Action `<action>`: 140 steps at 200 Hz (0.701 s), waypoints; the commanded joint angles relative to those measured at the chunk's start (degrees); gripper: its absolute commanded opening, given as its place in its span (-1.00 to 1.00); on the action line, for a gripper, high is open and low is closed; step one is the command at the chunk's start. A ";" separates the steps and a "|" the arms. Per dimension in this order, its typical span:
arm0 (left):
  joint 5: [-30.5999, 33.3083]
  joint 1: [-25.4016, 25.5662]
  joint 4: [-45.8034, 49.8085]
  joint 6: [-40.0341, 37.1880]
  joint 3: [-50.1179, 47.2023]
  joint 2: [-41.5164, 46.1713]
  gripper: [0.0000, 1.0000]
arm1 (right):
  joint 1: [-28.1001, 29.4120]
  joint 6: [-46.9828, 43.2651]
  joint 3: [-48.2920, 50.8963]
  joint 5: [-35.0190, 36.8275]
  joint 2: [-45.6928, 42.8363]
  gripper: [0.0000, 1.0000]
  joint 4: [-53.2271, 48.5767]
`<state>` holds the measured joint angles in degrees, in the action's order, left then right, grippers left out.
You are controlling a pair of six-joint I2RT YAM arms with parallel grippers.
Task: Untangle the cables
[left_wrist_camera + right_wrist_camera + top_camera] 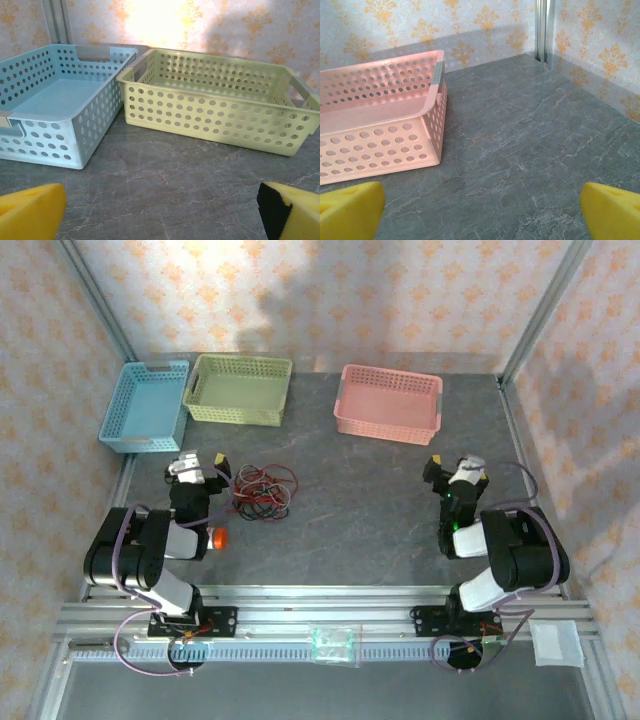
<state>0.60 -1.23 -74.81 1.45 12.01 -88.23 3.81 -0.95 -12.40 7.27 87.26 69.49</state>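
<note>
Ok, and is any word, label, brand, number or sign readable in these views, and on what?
None is readable.
The blue basket, green basket and pink basket carry no print.
The white sheet and the clear packet at the near edge are too small to tell.

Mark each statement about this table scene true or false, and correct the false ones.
1. A blue basket, a green basket and a pink basket stand at the far side of the table. True.
2. The cables lie tangled on the table, close to the left end effector. True.
3. The blue basket stands between the other two. False: the green basket is in the middle.
4. The right end effector grips a cable. False: it is open, holds nothing and is well away from the cables.
</note>
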 commanded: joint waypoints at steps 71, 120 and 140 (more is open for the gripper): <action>0.22 0.00 -0.82 0.35 0.21 0.33 0.99 | -0.16 -0.20 -0.27 -0.06 -0.31 1.00 2.05; 0.63 0.00 -0.70 0.24 0.29 0.34 0.99 | -0.25 -0.20 -0.37 -0.15 -0.23 1.00 2.02; 0.71 0.09 -0.69 0.26 0.31 0.34 0.99 | -0.21 -0.20 -0.42 -0.24 -0.24 1.00 1.90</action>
<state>0.64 -1.23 -74.81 1.45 12.01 -88.23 3.81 -0.93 -12.40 7.27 87.26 69.49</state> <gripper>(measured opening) 0.994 0.998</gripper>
